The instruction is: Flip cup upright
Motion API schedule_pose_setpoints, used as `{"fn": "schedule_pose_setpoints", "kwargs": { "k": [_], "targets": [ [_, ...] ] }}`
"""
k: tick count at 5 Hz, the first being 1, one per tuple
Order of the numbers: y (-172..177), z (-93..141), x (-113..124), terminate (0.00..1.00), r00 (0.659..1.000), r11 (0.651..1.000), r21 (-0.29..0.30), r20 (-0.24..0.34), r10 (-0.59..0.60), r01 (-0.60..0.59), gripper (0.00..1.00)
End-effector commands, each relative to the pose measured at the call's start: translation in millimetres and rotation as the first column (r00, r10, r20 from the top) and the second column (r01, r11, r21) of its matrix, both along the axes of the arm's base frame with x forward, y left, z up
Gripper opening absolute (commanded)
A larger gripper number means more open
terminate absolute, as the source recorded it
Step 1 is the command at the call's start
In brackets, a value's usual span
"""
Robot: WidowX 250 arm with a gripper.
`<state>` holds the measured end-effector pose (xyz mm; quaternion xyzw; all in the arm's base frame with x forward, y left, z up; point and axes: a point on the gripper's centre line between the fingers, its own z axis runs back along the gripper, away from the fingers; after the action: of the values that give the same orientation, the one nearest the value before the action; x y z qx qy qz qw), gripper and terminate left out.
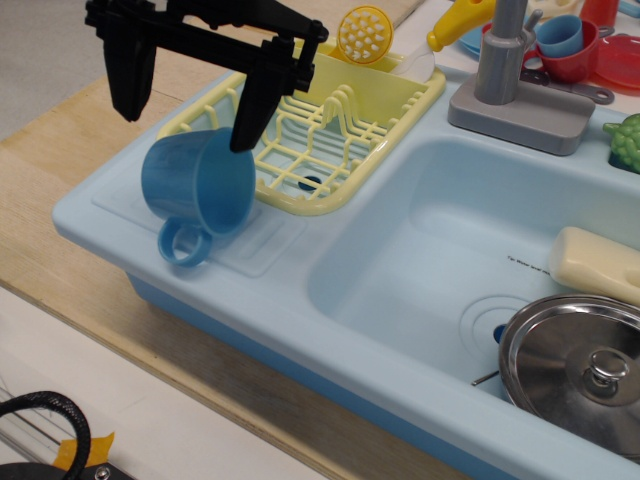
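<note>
Blue mug [199, 185] lies tipped against the yellow dish rack [310, 120], handle down. We've got the gripper [187, 105] spread wide above it, presumably to straddle the body.

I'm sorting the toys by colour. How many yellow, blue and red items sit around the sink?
Yellow: 3 (dish rack, strainer, banana-like piece)
Blue: 3 (large cup, small cup, plate)
Red: 3 (red cup, red dish, red piece behind them)
Total: 9
</note>
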<state>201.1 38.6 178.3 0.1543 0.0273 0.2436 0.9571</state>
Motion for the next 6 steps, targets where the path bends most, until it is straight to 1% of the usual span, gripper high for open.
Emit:
{"fn": "schedule_pose_setpoints", "kwargs": {
  "k": [1, 2, 3, 4, 5, 6],
  "targets": [
    [5.6, -9.5, 6.2, 0.0, 1.0, 0.999, -0.029, 0.015, 0.022, -0.021, 1.0],
    [8.3, -17.8, 7.4, 0.0, 1.0, 0.998, -0.058, -0.003, 0.027, -0.028, 1.0],
    [10.5, -23.4, 2.5, 0.0, 0.999, 0.997, -0.076, -0.003, 0.034, -0.034, 1.0],
    [12.5, -24.2, -0.6, 0.0, 0.999, 0.996, -0.083, 0.0, 0.045, -0.045, 0.0],
    [13.2, -23.8, -1.0, 0.0, 0.999, 0.995, -0.092, 0.002, 0.047, -0.047, 0.0],
    [14.3, -21.6, -2.7, 0.0, 0.998, 0.991, -0.114, 0.013, 0.064, -0.062, 0.0]
  ]
}}
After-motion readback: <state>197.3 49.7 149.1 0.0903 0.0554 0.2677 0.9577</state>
